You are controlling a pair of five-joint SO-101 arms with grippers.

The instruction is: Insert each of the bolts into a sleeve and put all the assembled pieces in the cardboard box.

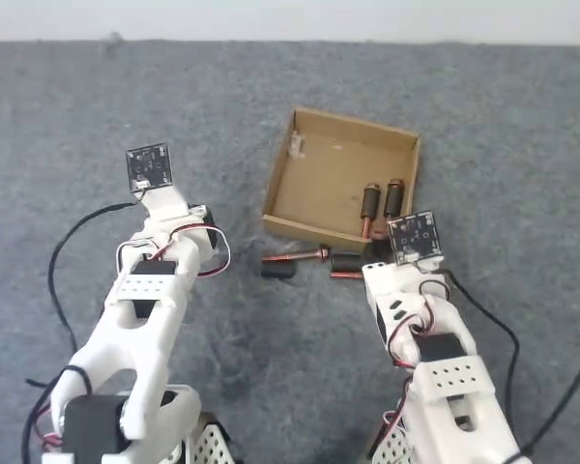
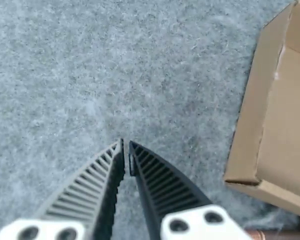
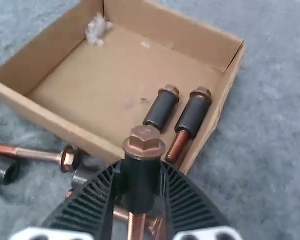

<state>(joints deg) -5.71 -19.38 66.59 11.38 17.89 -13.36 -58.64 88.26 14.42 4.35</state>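
The left end effector (image 2: pixel 126 145) hung clenched on nothing above the grey desk (image 2: pixel 65 60), with the cardboard box (image 2: pixel 247 125) off to one side. The right end effector (image 3: pixel 140 172) was clamped across the black sleeve of an assembled piece (image 3: pixel 143 145), just under its copper hex head, with the shank running back toward the wrist. Just beyond lay a loose bolt (image 3: pixel 35 152) and a bare sleeve (image 3: pixel 2 172) — both outside the box's near wall. Farther off, two finished pieces (image 3: pixel 160 107) rested side by side on the box floor. By their looks these parts are rigid, dense and smooth — likely to roll, and a bolt could slide out of its sleeve. Gripping the sleeve's middle seems safest.
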